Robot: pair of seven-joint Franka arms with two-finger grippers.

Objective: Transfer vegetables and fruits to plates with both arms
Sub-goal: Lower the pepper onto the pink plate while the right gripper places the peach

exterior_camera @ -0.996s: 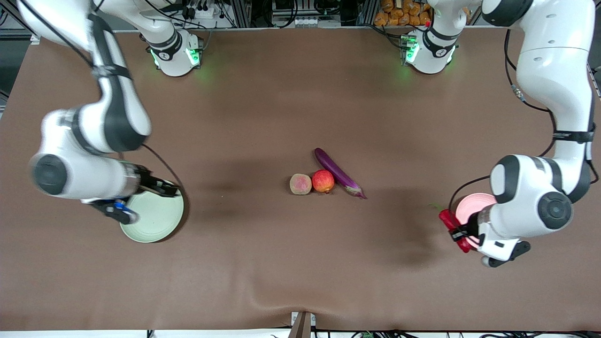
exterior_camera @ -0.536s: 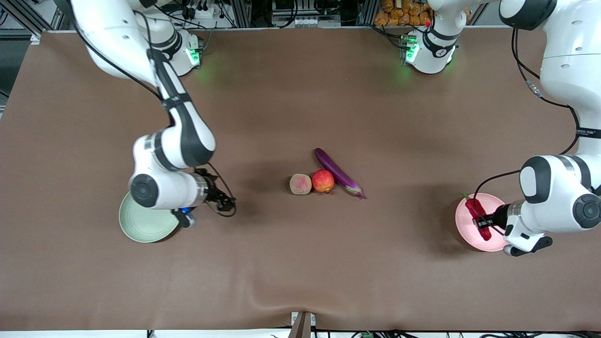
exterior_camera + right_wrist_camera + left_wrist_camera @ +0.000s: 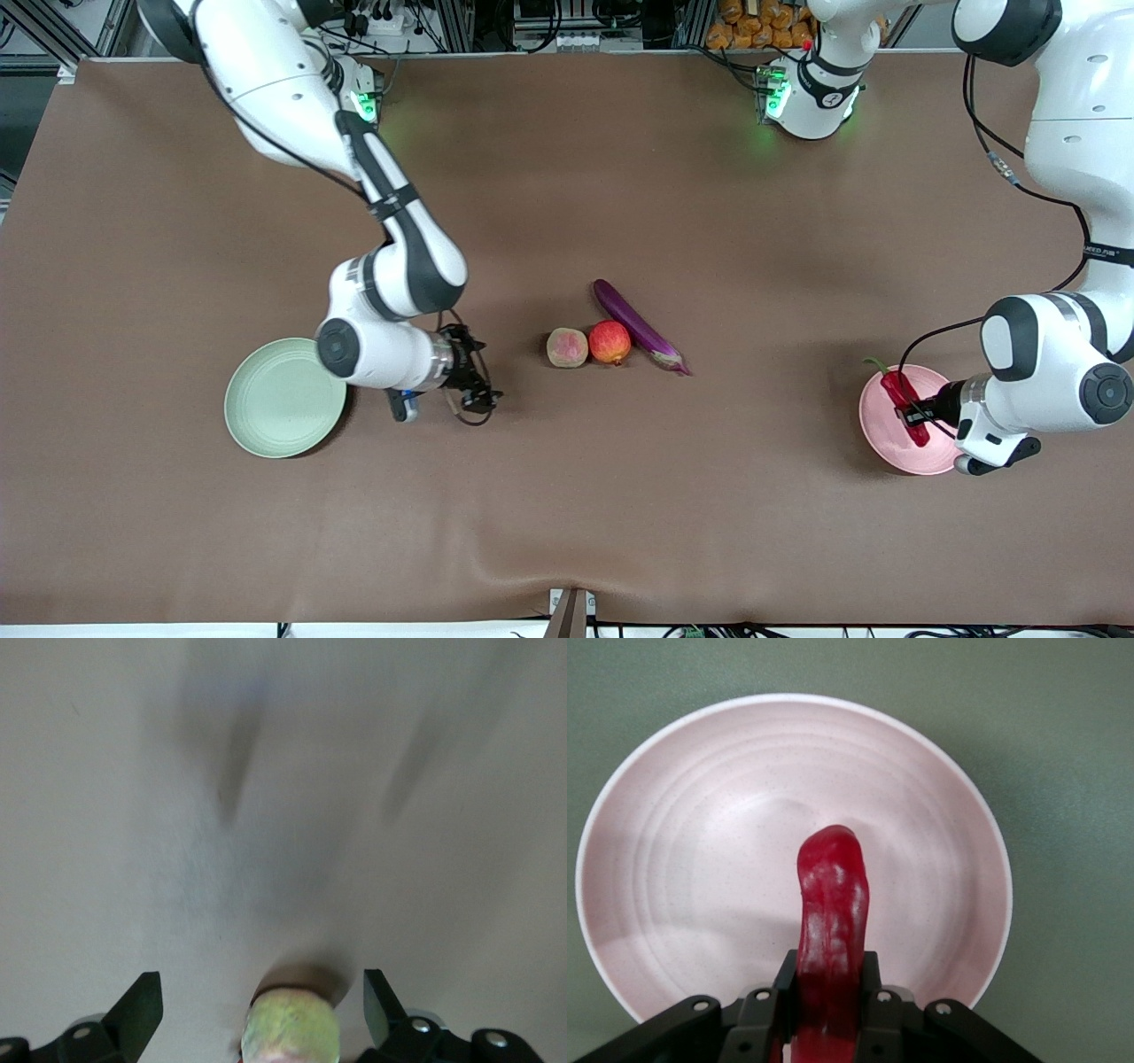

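Note:
My left gripper point(image 3: 914, 415) is shut on the red chili pepper point(image 3: 900, 394) and holds it just over the pale pink plate point(image 3: 886, 443). The left wrist view shows the chili point(image 3: 833, 895) clamped between the fingers of that gripper point(image 3: 828, 1001), over the pink plate point(image 3: 700, 859). My right gripper point(image 3: 478, 390) is open and low over the table between the empty pale green plate point(image 3: 285, 409) and the peach point(image 3: 567, 347). In the right wrist view a pale round fruit point(image 3: 292, 1028) lies between the spread fingers of the right gripper point(image 3: 261, 988). The red-orange fruit point(image 3: 609, 342) touches the peach, and the purple eggplant point(image 3: 633, 325) lies beside it.
The brown table cover point(image 3: 567, 496) has open room nearer the front camera and toward the arm bases. The right arm's elbow point(image 3: 399, 275) hangs over the table between the green plate and the fruits. The pink plate sits near the left arm's end.
My right arm has swung from over the green plate toward the fruits. My left arm has carried the chili from the pink plate's edge to over its middle.

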